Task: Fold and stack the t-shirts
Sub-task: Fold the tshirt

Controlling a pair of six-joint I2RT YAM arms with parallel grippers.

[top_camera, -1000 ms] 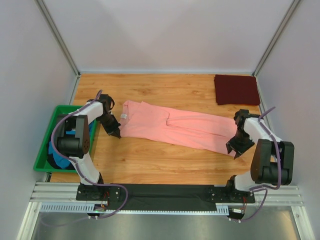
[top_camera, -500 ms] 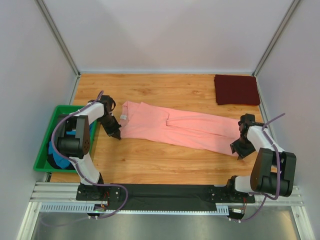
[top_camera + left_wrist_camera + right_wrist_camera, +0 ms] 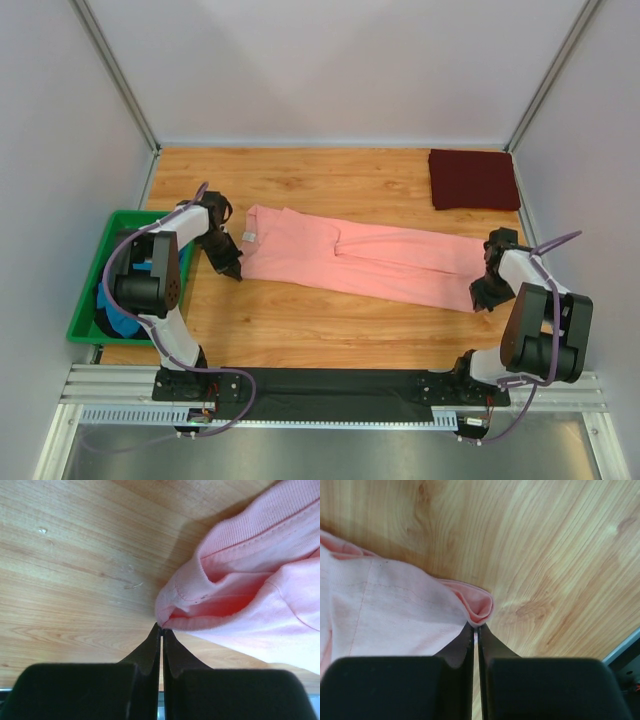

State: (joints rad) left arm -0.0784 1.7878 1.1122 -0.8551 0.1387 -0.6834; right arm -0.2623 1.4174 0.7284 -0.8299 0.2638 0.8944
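Stretching the salmon-pink t-shirt (image 3: 350, 258) flat with left gripper (image 3: 231, 268) and right gripper (image 3: 482, 298) clenched on its ends; probably needs an even lift next.

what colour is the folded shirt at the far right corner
Dark maroon: the folded cotton t-shirt shows best in the top external view.

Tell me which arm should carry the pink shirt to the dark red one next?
Right, likely. The right fingers pinch the pink shirt end nearest the maroon shirt; the left fingers hold the far end by the green bin.
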